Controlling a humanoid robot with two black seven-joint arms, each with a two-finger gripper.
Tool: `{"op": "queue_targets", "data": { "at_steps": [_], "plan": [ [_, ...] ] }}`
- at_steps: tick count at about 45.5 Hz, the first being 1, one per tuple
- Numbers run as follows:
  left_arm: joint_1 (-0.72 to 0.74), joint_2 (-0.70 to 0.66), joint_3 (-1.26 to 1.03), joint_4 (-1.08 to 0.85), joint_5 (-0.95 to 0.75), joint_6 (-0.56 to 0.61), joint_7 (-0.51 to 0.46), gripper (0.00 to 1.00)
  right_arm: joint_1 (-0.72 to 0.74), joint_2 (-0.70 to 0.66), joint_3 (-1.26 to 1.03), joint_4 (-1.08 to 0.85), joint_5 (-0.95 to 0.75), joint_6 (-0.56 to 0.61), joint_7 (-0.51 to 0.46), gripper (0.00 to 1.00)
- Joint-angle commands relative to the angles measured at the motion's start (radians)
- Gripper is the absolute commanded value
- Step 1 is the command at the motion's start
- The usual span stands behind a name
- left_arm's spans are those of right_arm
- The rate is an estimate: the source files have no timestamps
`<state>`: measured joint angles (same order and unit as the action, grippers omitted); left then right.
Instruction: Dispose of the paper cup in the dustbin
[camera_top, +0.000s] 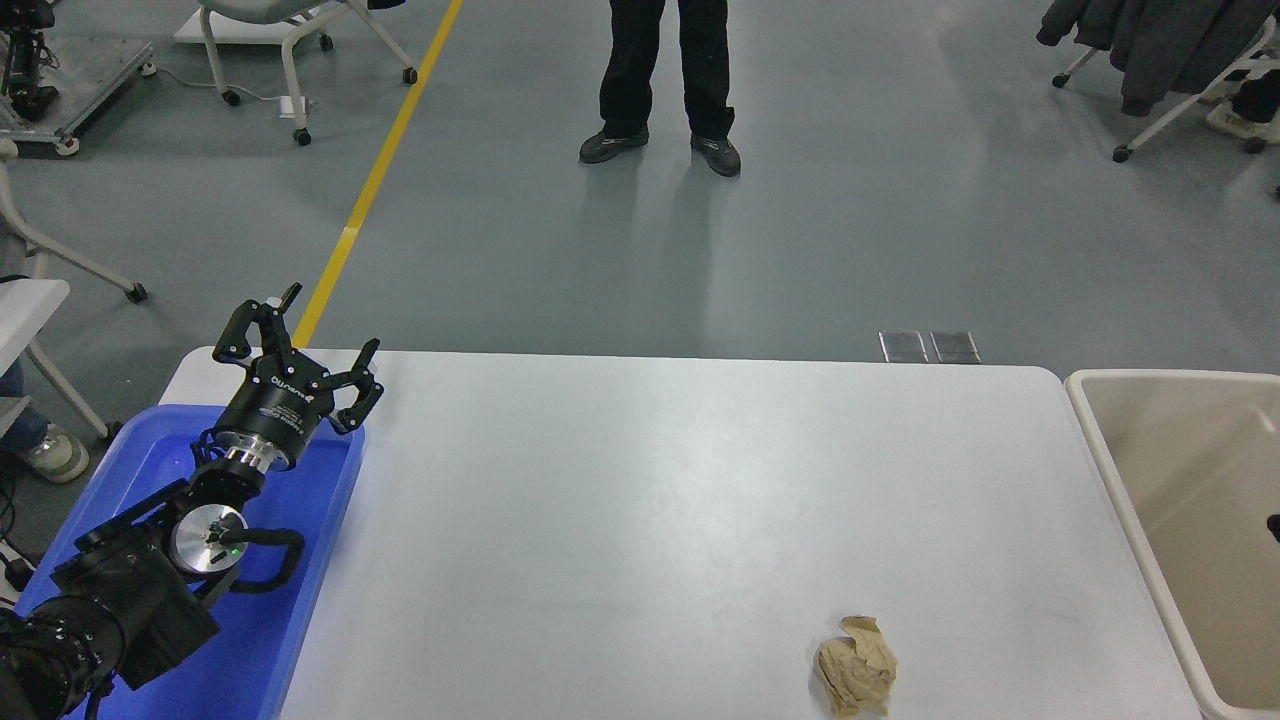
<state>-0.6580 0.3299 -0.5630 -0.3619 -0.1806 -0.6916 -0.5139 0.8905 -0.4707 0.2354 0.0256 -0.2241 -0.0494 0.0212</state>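
No paper cup showed on the table; possibly it lay inside the dustbin at three o'clock. Such a cup would be light and crushable, best pinched mid-wall. At eight o'clock the parked left gripper stood spread wide.
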Motion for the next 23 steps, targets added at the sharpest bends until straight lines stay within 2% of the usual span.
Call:
{"op": "queue_targets", "data": {
  "at_steps": [1,10,15,23],
  "plan": [
    [0.000,0.000,0.000,0.000,0.001,0.001,0.000,1.00,0.146,0.001,0.044,0.014,0.000,-0.003,-0.001,0.99],
    [0.000,0.000,0.000,0.001,0.000,0.001,0.000,1.00,0.209,0.007,0.134,0.054,0.003,0.000,0.000,0.99],
    [0.000,0.000,0.000,0.000,0.000,0.001,0.000,1.00,0.217,-0.011,0.194,0.143,0.002,0.002,0.013,0.99],
    [0.000,0.000,0.000,0.000,0.000,0.001,0.000,1.00,0.205,-0.068,0.327,0.304,0.002,0.008,0.172,0.99]
  ]
}}
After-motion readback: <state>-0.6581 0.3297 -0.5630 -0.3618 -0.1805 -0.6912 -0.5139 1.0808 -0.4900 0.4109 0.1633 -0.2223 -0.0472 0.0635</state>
